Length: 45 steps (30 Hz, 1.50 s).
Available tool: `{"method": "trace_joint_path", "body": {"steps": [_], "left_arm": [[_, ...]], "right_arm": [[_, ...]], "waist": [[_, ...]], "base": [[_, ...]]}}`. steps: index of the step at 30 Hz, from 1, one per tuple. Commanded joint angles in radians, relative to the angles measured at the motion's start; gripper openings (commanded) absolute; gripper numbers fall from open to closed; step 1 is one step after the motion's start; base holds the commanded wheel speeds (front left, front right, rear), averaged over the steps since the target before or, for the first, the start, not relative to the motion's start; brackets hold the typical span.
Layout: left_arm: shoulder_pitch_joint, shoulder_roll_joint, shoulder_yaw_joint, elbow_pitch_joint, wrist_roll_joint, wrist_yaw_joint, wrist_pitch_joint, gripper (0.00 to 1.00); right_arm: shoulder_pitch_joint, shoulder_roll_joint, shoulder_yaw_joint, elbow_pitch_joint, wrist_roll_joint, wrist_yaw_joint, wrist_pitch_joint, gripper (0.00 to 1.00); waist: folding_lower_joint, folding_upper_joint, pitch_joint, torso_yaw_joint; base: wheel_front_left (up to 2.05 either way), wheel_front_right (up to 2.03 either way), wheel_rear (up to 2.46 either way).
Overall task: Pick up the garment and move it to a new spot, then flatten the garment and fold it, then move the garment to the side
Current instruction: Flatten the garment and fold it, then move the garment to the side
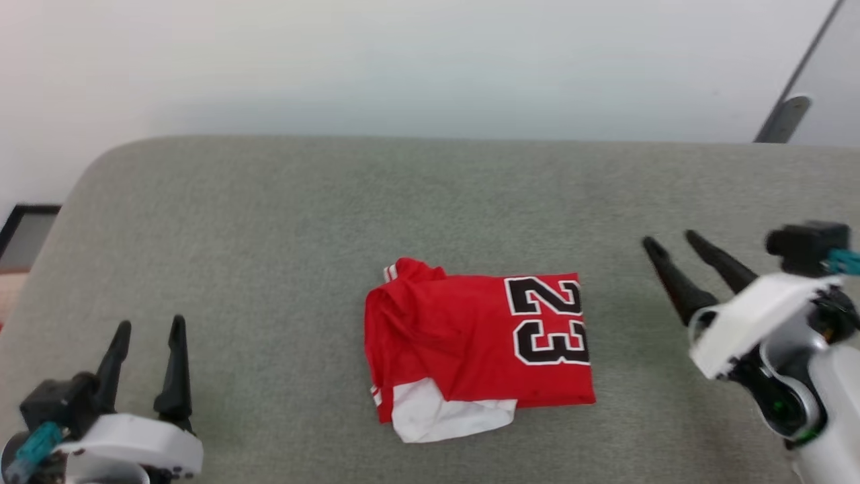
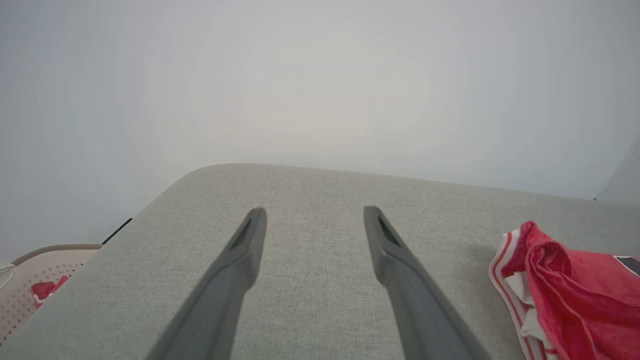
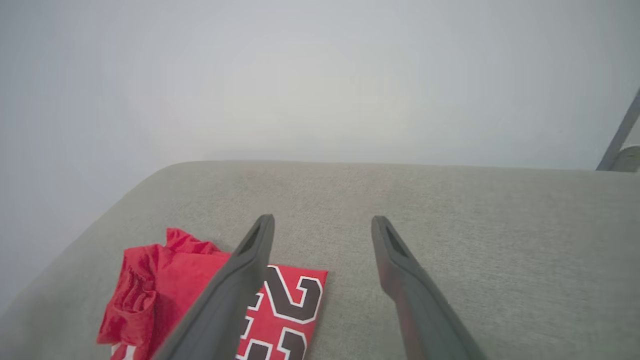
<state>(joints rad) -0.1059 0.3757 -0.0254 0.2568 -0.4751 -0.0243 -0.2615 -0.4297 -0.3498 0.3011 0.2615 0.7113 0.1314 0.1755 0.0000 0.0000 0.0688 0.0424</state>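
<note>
The left fingers (image 1: 176,366) are spread wide apart and hold nothing. They sit at the near left corner of the grey surface (image 1: 269,215) and point away from the robot. In the left wrist view, the left fingers (image 2: 235,272) reach out over bare grey cloth. The garment (image 2: 575,287) lies off to their right, well apart from them.

The right fingers (image 1: 672,279) are spread wide too, and they are empty. They lean to the left, out on the right side of the surface. There is a gap of bare grey between them and the garment (image 1: 463,343). In the right wrist view, one of the right fingers (image 3: 400,275) is over bare grey. The other one hides part of the number on the garment (image 3: 165,285).

The garment lies in the middle of the surface, folded into a rough square. It is red, and a white bit sticks out at its near left corner. Red and white stripes show along its left edge.

The big number 23 is on its right end, in black with white lines around it. The number lies on its side.

Past the left edge of the surface is a pale basket (image 2: 45,270) with little holes. Something red is inside it.
</note>
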Motion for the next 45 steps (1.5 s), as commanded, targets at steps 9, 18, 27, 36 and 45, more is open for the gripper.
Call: {"method": "trace_joint_path", "body": {"steps": [9,18,27,36,45], "left_arm": [[0.087,0.000,0.038,-0.032,0.013,0.015,-0.004,1.00],[0.122,-0.007,0.068,-0.052,0.023,0.006,-0.004,1.00],[0.140,-0.011,0.082,-0.063,0.029,-0.010,-0.004,1.00],[0.155,-0.018,0.086,-0.072,0.032,-0.032,-0.004,1.00],[0.154,-0.017,0.081,-0.069,0.033,-0.046,-0.004,1.00]], "right_arm": [[0.148,-0.032,-0.114,-0.032,-0.086,-0.002,-0.171,1.00],[0.266,0.003,-0.196,-0.056,-0.132,-0.002,-0.234,1.00],[0.332,0.034,-0.240,-0.085,-0.158,-0.002,-0.234,1.00],[0.360,0.056,-0.262,-0.103,-0.184,-0.002,-0.222,1.00],[0.373,0.069,-0.273,-0.118,-0.193,-0.002,-0.208,1.00]], "waist": [[0.0000,0.0000,-0.070,-0.071],[0.0000,0.0000,-0.085,-0.092],[0.0000,0.0000,-0.092,-0.092],[0.0000,0.0000,-0.092,-0.083],[0.0000,0.0000,-0.090,-0.069]], "base": [[0.00,0.00,0.00],[0.00,0.00,0.00],[0.00,0.00,0.00],[0.00,0.00,0.00],[0.00,0.00,0.00]]}}
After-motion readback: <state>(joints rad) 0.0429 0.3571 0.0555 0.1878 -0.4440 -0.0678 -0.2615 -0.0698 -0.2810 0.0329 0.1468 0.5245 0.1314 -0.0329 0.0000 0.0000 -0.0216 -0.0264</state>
